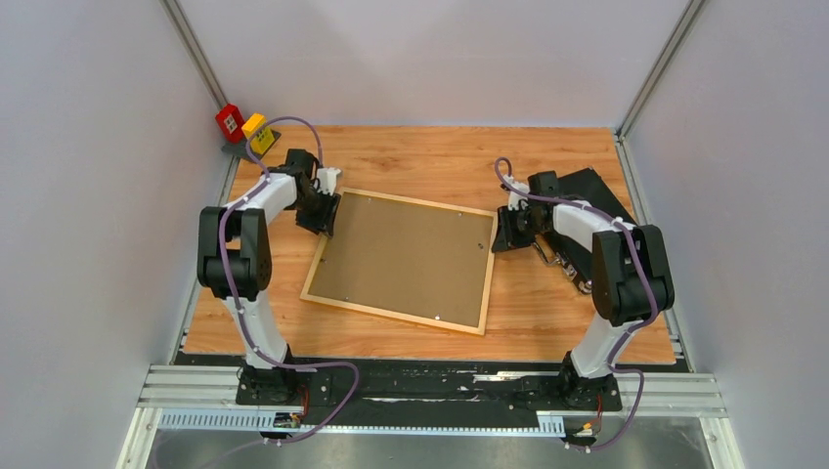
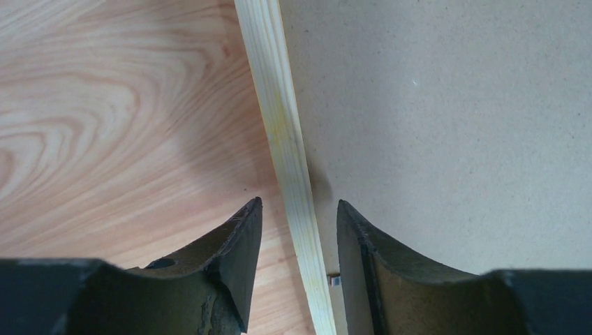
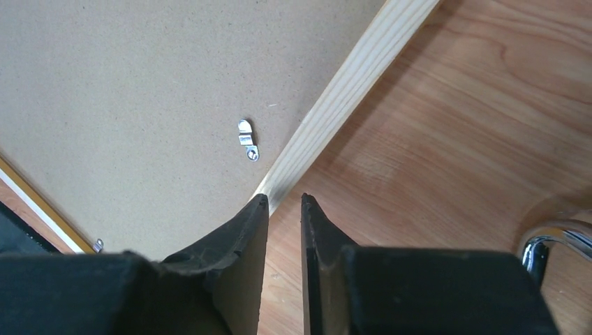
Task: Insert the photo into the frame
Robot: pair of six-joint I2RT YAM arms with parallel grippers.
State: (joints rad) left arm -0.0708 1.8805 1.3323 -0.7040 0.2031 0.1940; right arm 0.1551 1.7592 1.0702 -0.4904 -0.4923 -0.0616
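Frame [image 2: 283, 132] lies face down on the worktop [image 1: 547, 313], light wood back upward, and the brown backing panel [image 1: 406, 256] sits inside it. I cannot see the photo anywhere; if it is already in, the panel hides it.

My left claw [image 2: 299, 201] is half wide and stands astride the left rail, one finger over the worktop and one over the panel. The rail runs between them, and I see a little space on each side, so nothing is gripped. I judge I stand like this to steady or lift this side.

My right claw [image 3: 285, 197] is narrow, only a thin slit between the fingers, and it holds nothing. It hangs just outside the far right corner of the frame, near a small metal clip [image 3: 246, 138]. Probably the narrow shape is for pushing such a clip, or for stopping the frame from sliding. The black case [image 1: 596, 195] lies just behind this arm.
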